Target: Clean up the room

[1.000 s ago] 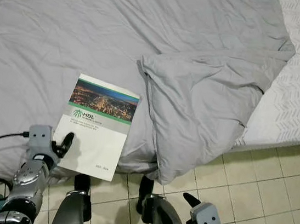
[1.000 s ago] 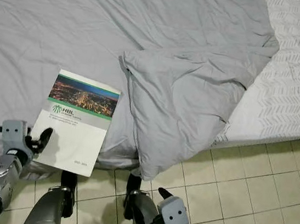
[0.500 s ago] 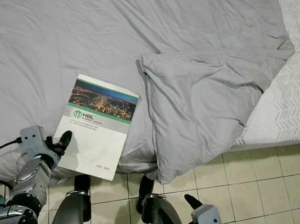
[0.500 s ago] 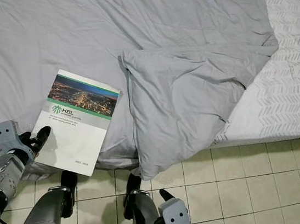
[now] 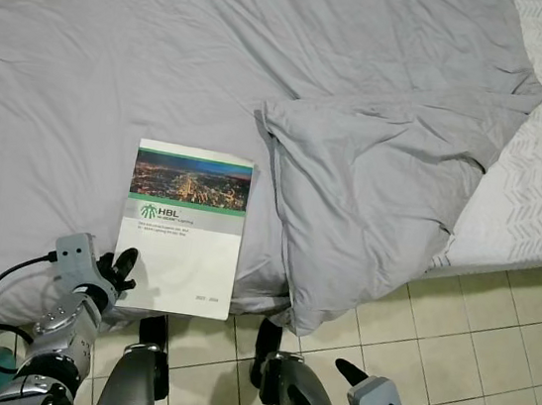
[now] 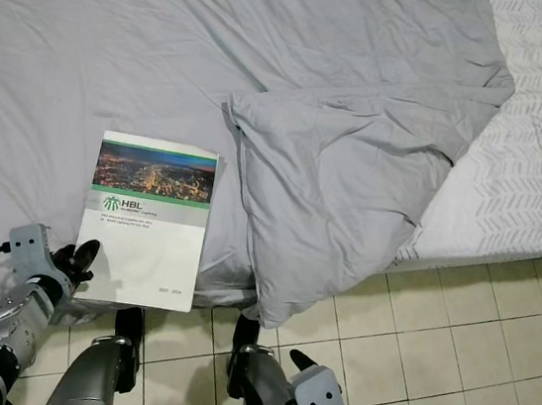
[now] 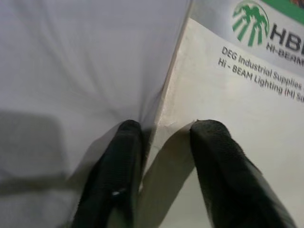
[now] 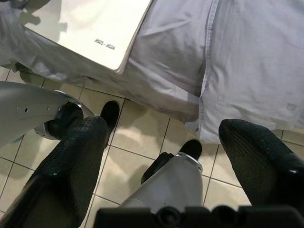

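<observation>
Straddling the near left edge of the catalogue (image 5: 183, 228), the left gripper (image 5: 120, 270) is holding its fingers slightly parted on the grey duvet (image 5: 268, 72); its long axis is running toward 12 o'clock from there.

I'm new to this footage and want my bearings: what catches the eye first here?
The white HBL catalogue with a city-lights photo lies flat on the grey sheet near the bed's front edge. The left gripper has its open fingers astride the catalogue's near left edge, one on the cover, one on the sheet. To the right, a folded-over duvet droops toward the tiled floor.
</observation>
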You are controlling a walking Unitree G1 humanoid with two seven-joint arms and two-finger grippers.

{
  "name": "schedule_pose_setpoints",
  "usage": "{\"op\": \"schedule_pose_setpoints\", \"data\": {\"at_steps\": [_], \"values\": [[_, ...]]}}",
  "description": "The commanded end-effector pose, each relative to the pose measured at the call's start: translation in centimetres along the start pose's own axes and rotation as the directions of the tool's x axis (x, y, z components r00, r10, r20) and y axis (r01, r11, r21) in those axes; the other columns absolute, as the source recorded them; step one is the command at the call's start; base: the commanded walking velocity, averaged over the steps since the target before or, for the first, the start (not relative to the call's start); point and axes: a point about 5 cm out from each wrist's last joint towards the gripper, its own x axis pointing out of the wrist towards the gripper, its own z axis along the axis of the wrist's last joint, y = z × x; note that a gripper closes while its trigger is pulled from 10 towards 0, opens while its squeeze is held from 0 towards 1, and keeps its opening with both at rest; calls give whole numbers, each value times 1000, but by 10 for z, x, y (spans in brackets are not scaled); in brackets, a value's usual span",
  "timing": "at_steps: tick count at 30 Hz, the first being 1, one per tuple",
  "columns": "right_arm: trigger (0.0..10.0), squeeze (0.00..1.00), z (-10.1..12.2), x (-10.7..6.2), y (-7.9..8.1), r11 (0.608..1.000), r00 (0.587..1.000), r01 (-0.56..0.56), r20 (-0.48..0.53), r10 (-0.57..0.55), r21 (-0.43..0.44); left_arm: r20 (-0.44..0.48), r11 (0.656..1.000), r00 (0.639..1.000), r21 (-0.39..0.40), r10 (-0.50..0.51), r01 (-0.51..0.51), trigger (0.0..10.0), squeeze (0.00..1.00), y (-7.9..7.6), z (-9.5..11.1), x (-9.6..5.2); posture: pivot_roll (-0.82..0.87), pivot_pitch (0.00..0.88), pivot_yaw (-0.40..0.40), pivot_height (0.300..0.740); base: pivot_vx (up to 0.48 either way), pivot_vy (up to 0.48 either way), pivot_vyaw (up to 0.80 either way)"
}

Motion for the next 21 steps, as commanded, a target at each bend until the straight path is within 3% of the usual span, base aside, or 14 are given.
{"op": "schedule_pose_setpoints", "data": {"at_steps": [1, 7, 9, 11, 13, 14, 15, 21], "values": [[10000, 0, -12, -10, 4, 1000, 998, 5, -65, -4, 18, -312, 999, 950, -47, -17, 2, 0, 0, -6, -75, -25, -279, 688, -203, 740, 0, 0, 0], [10000, 0, -17, -11, 7, 1000, 997, 9, -75, -7, 26, -267, 994, 963, -107, -47, 19, 0, 0, -10, -74, -24, -272, 682, -187, 740, 0, 0, 0], [10000, 0, -18, -12, 4, 999, 997, 22, -76, -20, 25, -198, 991, 974, -100, -111, 93, 0, 0, -16, -67, -22, -258, 663, -181, 740, 0, 0, 0], [10000, 0, -20, -11, 0, 999, 997, 30, -79, -28, 24, -117, 983, 977, -64, -179, 172, 0, 0, -22, -57, -21, -230, 636, -163, 740, 0, 0, 0], [10000, 0, -20, -11, 0, 999, 997, 30, -79, -28, 24, -117, 983, 977, -64, -179, 172, 0, 0, -22, -57, -21, -230, 636, -163, 740, 0, 0, 0], [10000, 0, -20, -6, -7, 999, 996, 39, -75, -37, 22, -10, 969, 969, -21, -247, 246, 0, 0, -29, -37, -21, -174, 574, -133, 740, 0, 0, 0], [10000, 0, -23, -2, -11, 999, 996, 47, -75, -45, 23, 23, 961, 961, 1, -277, 277, 0, 0, -33, -29, -22, -149, 537, -117, 740, 0, 0, 0], [10000, 0, -23, 17, -27, 993, 993, 103, -57, -99, 57, 101, 938, 934, 91, -342, 333, 0, 0, -44, -6, -28, -66, 416, -71, 740, 0, 0, 0]]}}
